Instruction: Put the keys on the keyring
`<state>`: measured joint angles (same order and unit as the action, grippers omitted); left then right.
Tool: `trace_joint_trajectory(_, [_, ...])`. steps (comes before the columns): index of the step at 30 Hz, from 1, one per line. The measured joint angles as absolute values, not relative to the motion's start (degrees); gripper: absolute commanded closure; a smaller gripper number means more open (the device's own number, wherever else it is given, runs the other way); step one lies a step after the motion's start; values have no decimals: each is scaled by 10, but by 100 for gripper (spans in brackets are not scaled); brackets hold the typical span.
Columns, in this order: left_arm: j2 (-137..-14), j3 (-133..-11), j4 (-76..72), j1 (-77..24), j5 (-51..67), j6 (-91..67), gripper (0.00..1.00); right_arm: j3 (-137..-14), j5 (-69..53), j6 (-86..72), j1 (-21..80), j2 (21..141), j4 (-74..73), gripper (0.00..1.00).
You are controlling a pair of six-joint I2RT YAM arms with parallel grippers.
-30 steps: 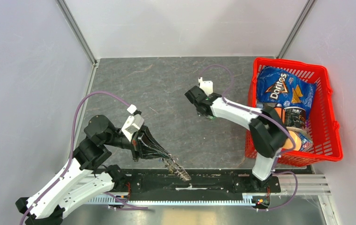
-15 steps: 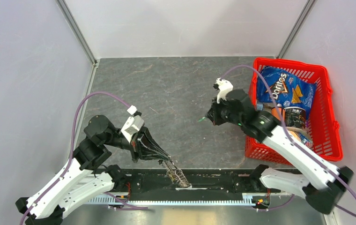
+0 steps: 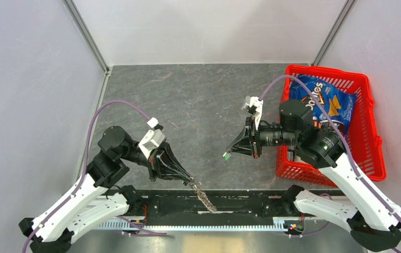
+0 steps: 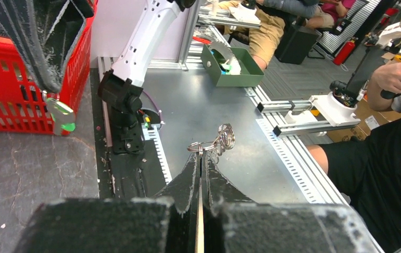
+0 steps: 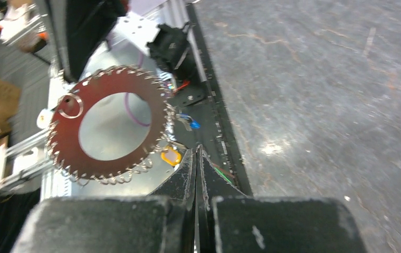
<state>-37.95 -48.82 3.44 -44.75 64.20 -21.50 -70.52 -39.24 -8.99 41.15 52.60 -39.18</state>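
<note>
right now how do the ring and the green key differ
The ring is big and toothed, with a hole; the green key is tiny. The left gripper holds the ring over the near rail; the right gripper holds the green key over the table. Both are pinched between shut fingers.
</note>
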Motion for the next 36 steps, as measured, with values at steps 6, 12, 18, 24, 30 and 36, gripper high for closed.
trace_joint_trajectory(6, [-390, -488, -15, -448, 673, -243, 98, -722, -485, -90, 412, 539, -389, 100])
trace_joint_trajectory(12, [-397, -490, -53, -449, 700, -264, 98, -725, -543, -110, 429, 551, -343, 100])
trace_joint_trajectory(18, [-408, -490, -66, -452, 710, -271, 98, -736, -538, -124, 484, 583, -310, 100])
trace_joint_trajectory(24, [-418, -490, -66, -453, 709, -272, 98, -755, -485, -125, 537, 595, -297, 100])
trace_joint_trajectory(30, [-421, -490, -65, -453, 706, -272, 98, -766, -437, -129, 557, 595, -280, 100])
trace_joint_trajectory(36, [-418, -490, -53, -453, 678, -267, 98, -767, -415, -129, 573, 599, -276, 100])
